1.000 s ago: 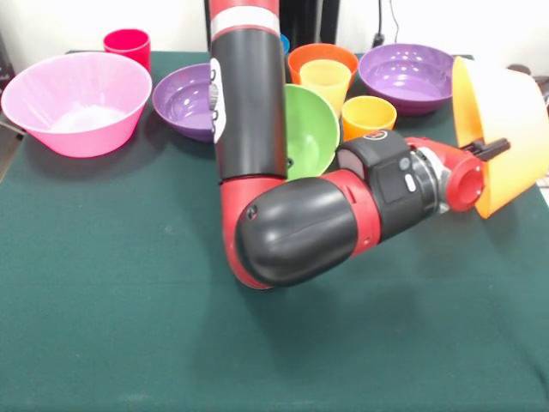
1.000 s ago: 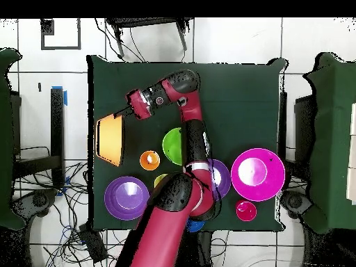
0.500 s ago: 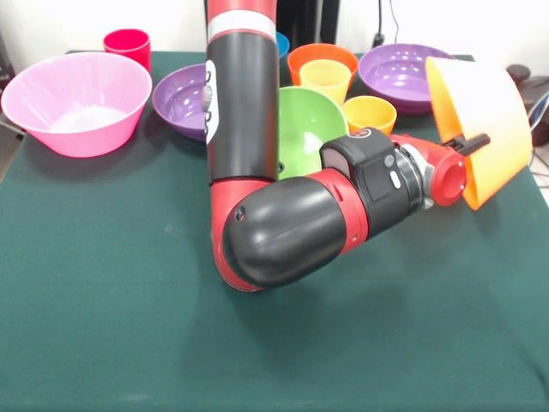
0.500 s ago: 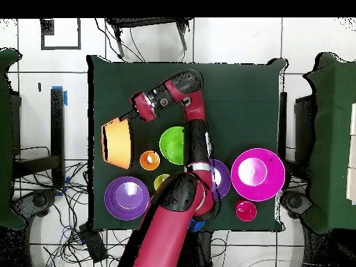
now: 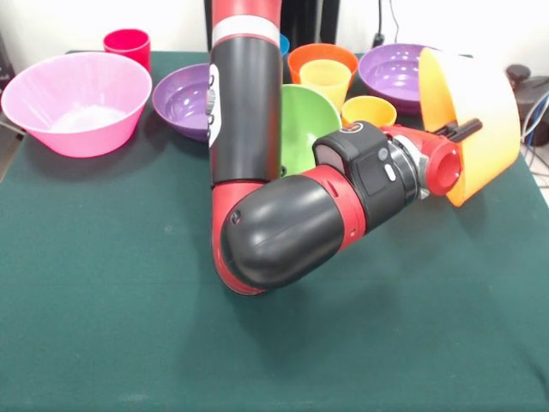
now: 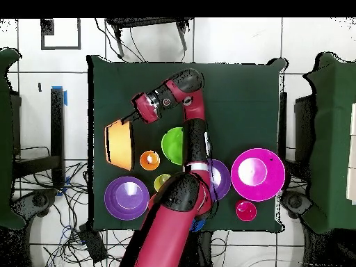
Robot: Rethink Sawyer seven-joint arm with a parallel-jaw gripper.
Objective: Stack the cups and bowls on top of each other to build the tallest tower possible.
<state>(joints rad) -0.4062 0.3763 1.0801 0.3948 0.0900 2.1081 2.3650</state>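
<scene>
The arm [image 6: 188, 139] is reaching up from the bottom edge across the green table [image 6: 236, 90], bending back toward the left. Its gripper [image 6: 129, 119] is holding the big orange bowl [image 6: 119, 145] by the rim, tipped on its side. Just right of that bowl the orange cup [image 6: 149, 160] is standing, with the green bowl [image 6: 172, 145] beside it. Lower left a purple bowl [image 6: 126, 198] is sitting. At right the pink bowl [image 6: 258, 174] is resting, the red cup [image 6: 245, 210] just below it.
</scene>
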